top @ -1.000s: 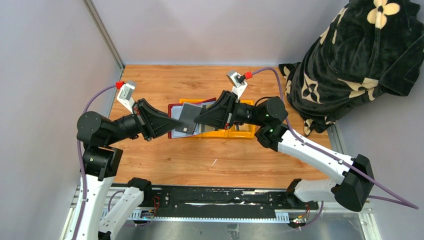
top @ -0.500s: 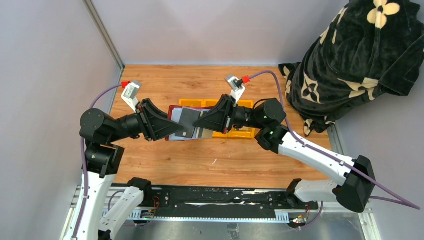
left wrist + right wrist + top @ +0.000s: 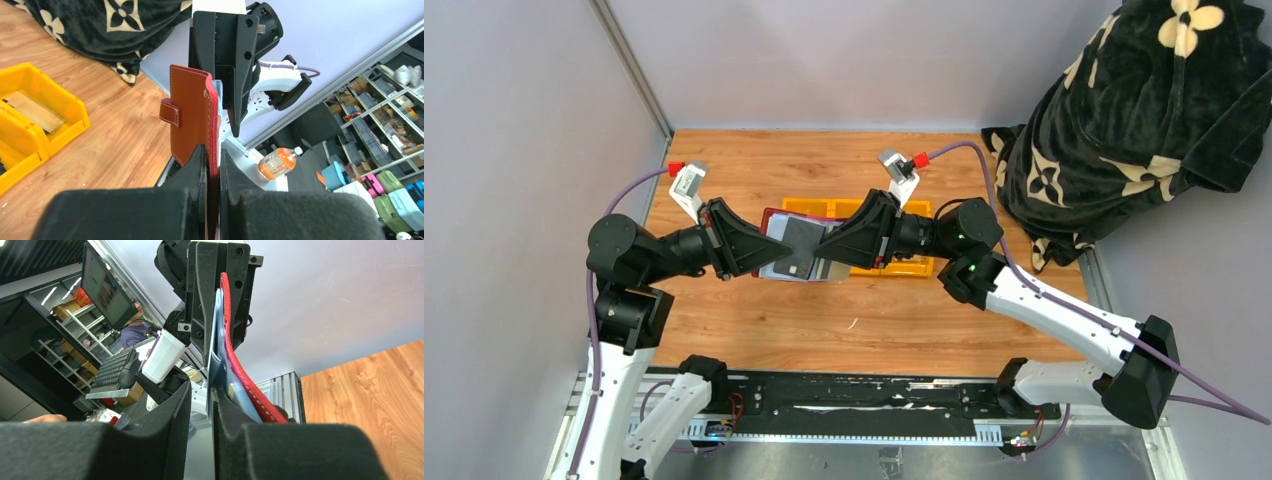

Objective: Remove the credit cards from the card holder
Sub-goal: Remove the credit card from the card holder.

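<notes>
Left tool [image 3: 212, 152] clamped on the card holder [image 3: 192, 115]; right tool [image 3: 201, 390] at its 3 o'clock, jaws slightly apart around a grey sleeve [image 3: 216, 340]

Maroon card holder [image 3: 192, 115], its inner edge brighter red; dark grey card [image 3: 796, 240]. Yellow tray [image 3: 906, 266] on a wood-grain bench [image 3: 824, 320]. Right of the tray, black cloth [image 3: 1144, 110] with cream flowers.
</notes>
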Motion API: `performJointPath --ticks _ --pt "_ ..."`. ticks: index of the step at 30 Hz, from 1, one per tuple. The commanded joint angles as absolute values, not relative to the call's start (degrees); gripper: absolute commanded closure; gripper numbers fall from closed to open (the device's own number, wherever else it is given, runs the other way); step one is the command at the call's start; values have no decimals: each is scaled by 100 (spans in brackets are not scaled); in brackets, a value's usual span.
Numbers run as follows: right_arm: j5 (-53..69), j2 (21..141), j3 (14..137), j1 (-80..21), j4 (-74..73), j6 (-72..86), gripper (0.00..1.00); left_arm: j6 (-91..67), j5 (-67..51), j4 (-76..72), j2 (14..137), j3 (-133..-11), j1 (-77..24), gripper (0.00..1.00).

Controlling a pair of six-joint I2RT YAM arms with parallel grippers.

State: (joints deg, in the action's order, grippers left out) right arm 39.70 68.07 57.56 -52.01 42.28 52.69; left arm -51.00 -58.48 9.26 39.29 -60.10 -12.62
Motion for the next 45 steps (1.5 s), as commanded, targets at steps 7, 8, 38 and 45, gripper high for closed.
performJointPath --ticks 7,8,38,45 --pt "4127 6853 5702 -5153 5441 5828 93 -5172 -5892 906 3967 -6223 -1292 100" --pt "4123 6882 5662 -5140 5631 5933 96 -5183 -5915 905 3965 -6237 -1292 100" --pt "4115 6997 5295 -5065 6621 6340 73 -5726 -6073 471 4047 -6280 -1292 90" --pt "3920 6864 5075 -5129 6051 6066 49 -5744 -6049 515 4049 -6415 -1292 91"
